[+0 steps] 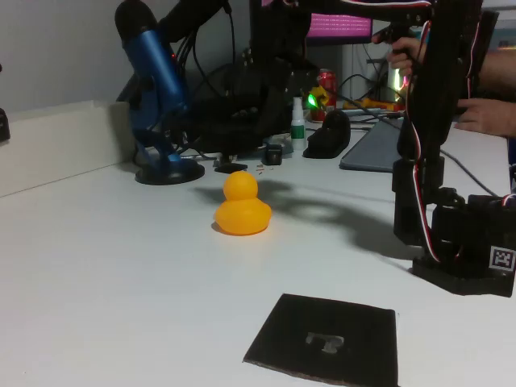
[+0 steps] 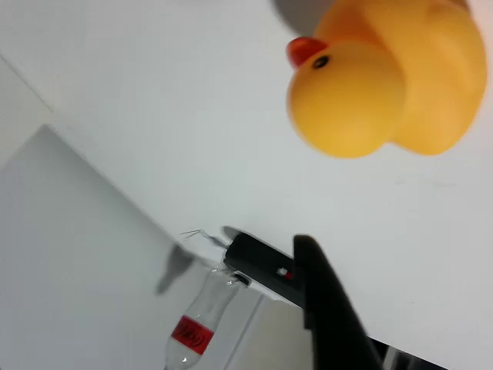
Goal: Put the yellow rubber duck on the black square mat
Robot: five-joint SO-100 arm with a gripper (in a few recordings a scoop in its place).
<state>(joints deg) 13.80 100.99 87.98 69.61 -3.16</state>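
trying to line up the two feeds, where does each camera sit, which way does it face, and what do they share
Fixed view: low at the table's near edge, looking across it toward the cluttered back; the yellow rubber duck stands mid-table, the black square mat lies nearer, the arm's base at right, the dark gripper hanging just behind the duck.
Wrist view: rides on the gripper, looking down at the table; one dark finger juts in at the bottom, the duck at upper right.
Shared: the duck and the white tabletop.

White table [image 1: 97, 266], cluttered desk [image 1: 379, 149] behind
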